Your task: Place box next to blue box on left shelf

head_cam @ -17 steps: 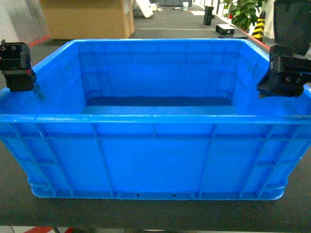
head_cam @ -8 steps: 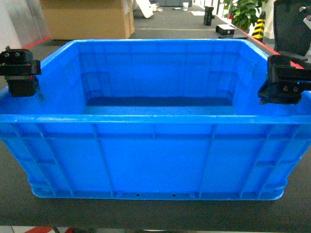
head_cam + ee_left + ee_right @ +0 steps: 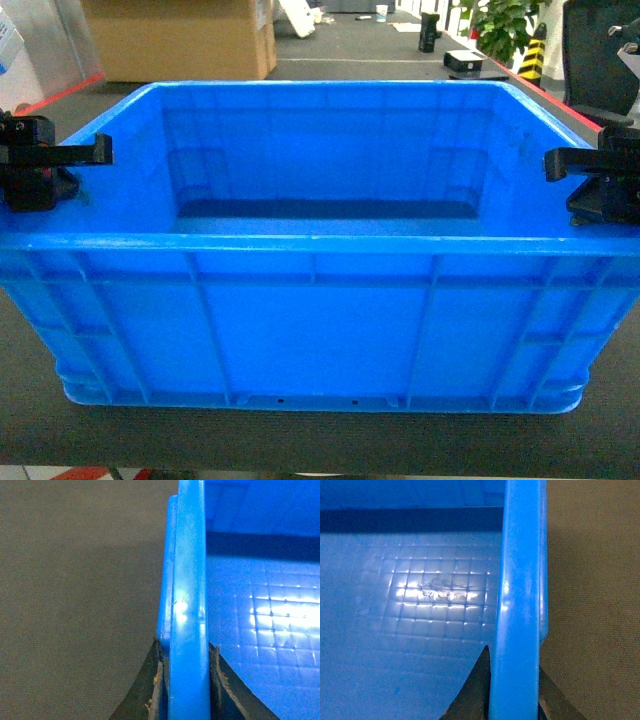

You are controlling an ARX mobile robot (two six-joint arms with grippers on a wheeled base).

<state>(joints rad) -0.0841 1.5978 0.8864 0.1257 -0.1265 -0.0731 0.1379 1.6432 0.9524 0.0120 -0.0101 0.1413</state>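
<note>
- The box (image 3: 320,240), a big bright-blue crate with ribbed, braced walls, sits on a dark grey table (image 3: 300,440) straight ahead of the robot, its long axis running left to right across the head view, its inside empty.
- The left tool (image 3: 184,685) is at the box's left short wall: in the left wrist view the thick rim runs up between two dark pads, one on the outer face and one on the inner, both lying against the plastic. It reads as closed onto the rim.
- The right tool (image 3: 514,690) mirrors this at the right short wall; in the right wrist view its pads flank the rim on both sides with no gap showing, so it too looks clamped on.
- In the head view the left tool (image 3: 45,170) and the right tool (image 3: 600,180) sit at roughly the same height and at about the same depth along the side walls, one at each end of the long axis.
- Neither arm is nearer; the box lies between them, so the lift will likely have to be shared and level, or the box may tilt or slip.
- The left shelf and the other blue box are not in view, so I cannot tell which way the carry must go.
- Behind the table stand a cardboard carton (image 3: 180,40) and a potted plant (image 3: 500,25).
</note>
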